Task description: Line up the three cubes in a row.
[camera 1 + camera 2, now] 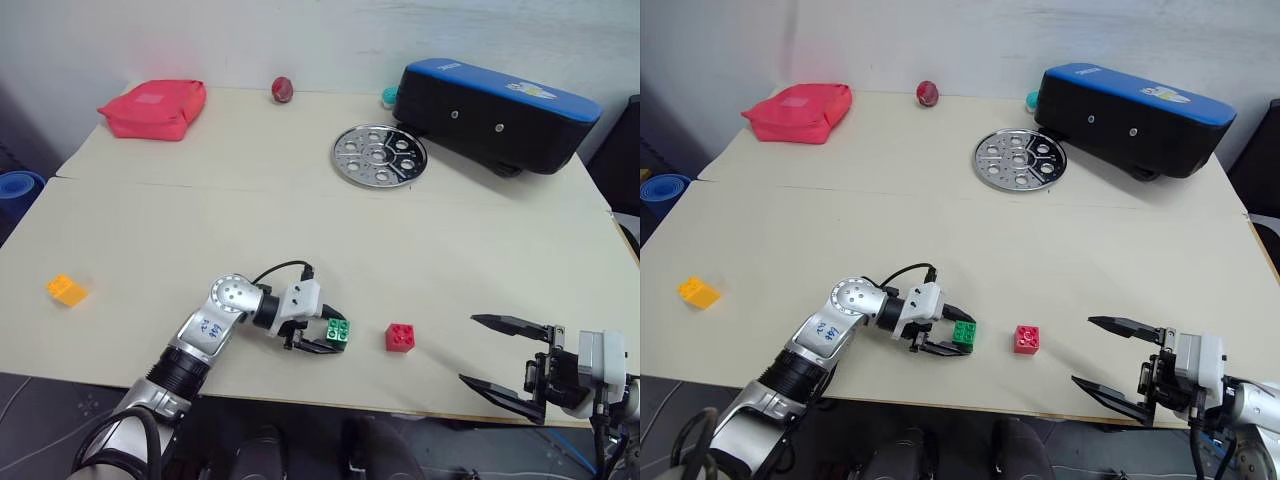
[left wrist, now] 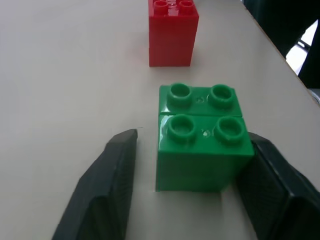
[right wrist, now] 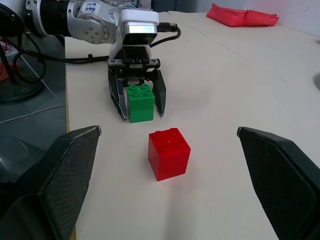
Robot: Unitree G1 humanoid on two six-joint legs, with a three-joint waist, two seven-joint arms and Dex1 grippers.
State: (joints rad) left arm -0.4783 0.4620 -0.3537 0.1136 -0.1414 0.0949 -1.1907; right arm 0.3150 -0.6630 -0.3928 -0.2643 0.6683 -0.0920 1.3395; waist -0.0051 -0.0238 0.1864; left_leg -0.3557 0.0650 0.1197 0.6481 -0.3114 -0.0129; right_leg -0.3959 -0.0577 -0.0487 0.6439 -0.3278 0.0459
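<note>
Between my left gripper's (image 1: 322,336) black fingers (image 2: 107,190) I saw the bright green cube (image 2: 202,137), studs the same green. Just past that hand stood the red cube (image 3: 169,153), plain red all over. Well off to the hand's other side lay the orange-yellow cube (image 1: 66,290). My right gripper (image 1: 508,365) was black with a cross-hatched texture on its pads (image 3: 280,170). All of it stood on a pale cream table (image 1: 300,220). Far beyond the hands were a perforated silver plate (image 1: 379,154), a dark red ball (image 1: 282,89), a red pouch (image 1: 154,108) and a black case with a blue top (image 1: 495,112)
</note>
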